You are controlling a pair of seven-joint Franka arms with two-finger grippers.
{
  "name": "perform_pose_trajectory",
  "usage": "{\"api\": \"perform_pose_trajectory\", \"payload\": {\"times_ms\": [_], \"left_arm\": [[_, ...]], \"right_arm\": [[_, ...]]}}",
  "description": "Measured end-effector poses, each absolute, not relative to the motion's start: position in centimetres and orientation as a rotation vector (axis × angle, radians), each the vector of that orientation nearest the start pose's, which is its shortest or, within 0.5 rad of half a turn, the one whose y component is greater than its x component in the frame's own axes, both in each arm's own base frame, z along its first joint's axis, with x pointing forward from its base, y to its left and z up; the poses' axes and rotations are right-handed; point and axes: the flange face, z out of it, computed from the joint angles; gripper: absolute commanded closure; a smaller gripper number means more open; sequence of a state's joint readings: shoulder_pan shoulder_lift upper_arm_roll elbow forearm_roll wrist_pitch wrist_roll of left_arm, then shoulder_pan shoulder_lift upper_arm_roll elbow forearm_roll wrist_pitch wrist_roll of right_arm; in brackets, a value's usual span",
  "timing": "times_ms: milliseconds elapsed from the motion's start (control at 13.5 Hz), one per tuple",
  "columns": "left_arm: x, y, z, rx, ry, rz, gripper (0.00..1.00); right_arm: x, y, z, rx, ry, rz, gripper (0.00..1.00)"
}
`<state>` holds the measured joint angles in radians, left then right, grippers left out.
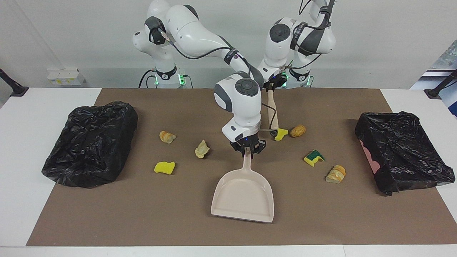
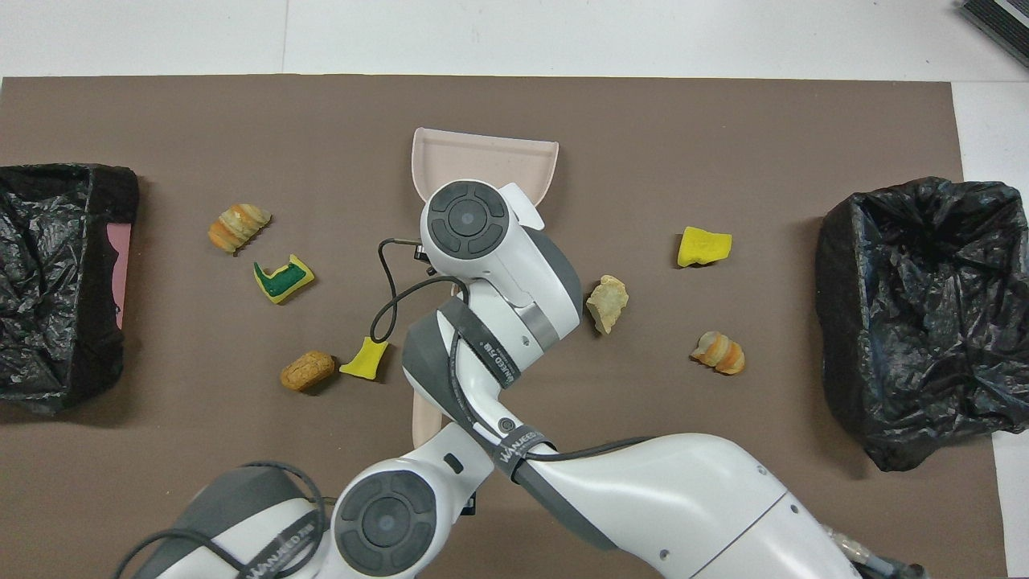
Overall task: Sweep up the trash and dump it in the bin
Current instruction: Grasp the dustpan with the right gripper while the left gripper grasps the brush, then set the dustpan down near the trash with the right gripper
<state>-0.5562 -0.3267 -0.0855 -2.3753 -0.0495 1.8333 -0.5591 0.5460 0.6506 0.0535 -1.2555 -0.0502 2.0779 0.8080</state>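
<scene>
My right gripper (image 1: 247,151) is shut on the handle of the beige dustpan (image 1: 244,194), which lies on the brown mat with its mouth away from the robots; it also shows in the overhead view (image 2: 482,157). My left gripper (image 1: 273,85) is shut on the top of the brush (image 1: 272,109), whose head hangs in the air near a yellow sponge piece (image 1: 281,134) and a bread roll (image 1: 297,130). Other trash: a green-yellow sponge (image 1: 314,157) and bread slices (image 1: 336,174) toward the left arm's end; bread (image 1: 167,136), a pale chunk (image 1: 202,149) and a yellow sponge (image 1: 164,167) toward the right arm's end.
A bin lined with a black bag (image 1: 91,144) stands at the right arm's end of the mat, another (image 1: 403,151) at the left arm's end. White table (image 1: 35,114) surrounds the mat. In the overhead view the arms hide both grippers.
</scene>
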Motion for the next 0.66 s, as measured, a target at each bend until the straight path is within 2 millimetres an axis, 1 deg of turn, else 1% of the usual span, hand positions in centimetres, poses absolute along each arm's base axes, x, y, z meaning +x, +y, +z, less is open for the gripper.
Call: {"api": "perform_pose_trajectory", "payload": {"times_ms": [148,295,369,517,591,665], "left_arm": [[35.4,-22.2,43.1,-2.988,0.017,0.247,1.00],[38.0,-19.2,43.0,-2.990,-0.054,0.165,1.00],[39.5,-17.7,42.9,-3.012,-0.065,0.116,1.00],[42.4,-14.0,42.1,-3.046,-0.033,0.053,1.00],[43.8,-11.6,41.7,-3.057,0.003,0.028,1.00],[45.1,-8.7,41.3,-3.064,0.050,0.005,1.00]], "right_arm": [[62.7,40.4,42.3,-3.010,0.276,-0.243,1.00],[61.4,39.8,44.1,-3.021,0.214,-0.242,1.00],[60.4,39.6,44.6,-3.034,0.145,-0.234,1.00],[58.5,39.0,45.0,-3.066,-0.070,-0.186,1.00],[57.6,38.6,45.1,-3.070,-0.197,-0.131,1.00],[56.8,38.1,45.3,-3.070,-0.345,-0.066,1.00]]}}
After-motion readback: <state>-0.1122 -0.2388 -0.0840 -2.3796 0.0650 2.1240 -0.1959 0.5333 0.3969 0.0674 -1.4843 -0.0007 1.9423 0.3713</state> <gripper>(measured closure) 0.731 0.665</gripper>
